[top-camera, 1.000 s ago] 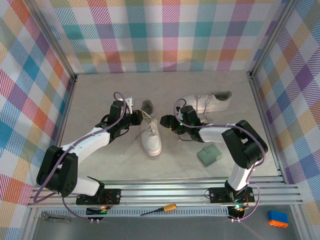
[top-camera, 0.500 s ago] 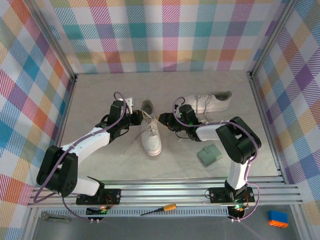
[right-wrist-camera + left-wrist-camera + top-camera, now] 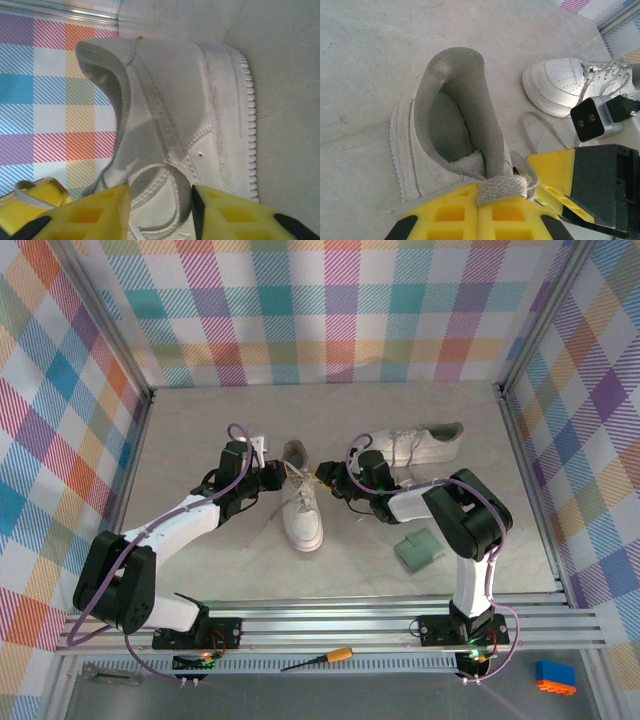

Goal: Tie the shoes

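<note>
Leftward across the tabletop [image 3: 200, 420], the right gripper [image 3: 326, 478] has closed in on the middle sneaker [image 3: 303, 510] and now sits against that shoe's right flank, its yellow fingers [image 3: 100, 210] drawn closer together than a second ago. They stand narrowly apart with a flat lace loop [image 3: 160, 169] spanning the gap between them, not pinched flat. On the sneaker's left flank, the left gripper [image 3: 272, 476] has not shifted; its jaws are clamped together on a white lace [image 3: 500, 190] just beside the grey-lined opening. The middle sneaker stands upright, toe toward the arm bases. A second sneaker [image 3: 420, 445] stands upright beyond it to the right, and a green pad [image 3: 418, 551] rests to its near right.
</note>
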